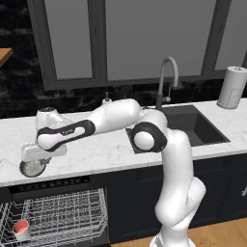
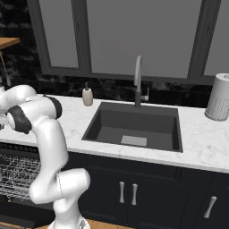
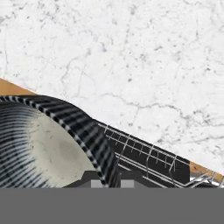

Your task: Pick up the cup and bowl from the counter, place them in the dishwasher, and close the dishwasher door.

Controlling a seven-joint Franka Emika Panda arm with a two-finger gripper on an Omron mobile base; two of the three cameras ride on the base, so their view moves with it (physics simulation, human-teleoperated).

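1. Clearly held: bowl (image 1: 33,167), dark and ribbed outside, tipped on edge at the front lip of the counter (image 1: 96,152), just under the gripper (image 1: 36,157); jaws pinched narrow on its rim.
2. Close up in the hand view, bowl (image 3: 39,144) large at lower left, ribbed dark outer wall, pale speckled inside, rim running down to the finger tips at the bottom edge.
3. Behind the bowl there, white veined counter (image 3: 131,57) across the top, wire rack (image 3: 148,159) below its edge.
4. Already in the dishwasher (image 1: 53,212): cup (image 1: 21,228), white with red top, standing in the silvery rack at lower left, well below the bowl.
5. Black vented strip along the dishwasher's top, right under the counter edge; rack pulled out forward.
6. Further right: dark inset sink (image 2: 134,127) with curved grey faucet (image 2: 138,80), beige soap bottle (image 2: 87,95) on the marble to its left.
7. At the far right of the counter, white paper towel roll (image 2: 220,97), upright.
8. Under the sink, dark cabinet doors (image 2: 129,190) with silver handles.
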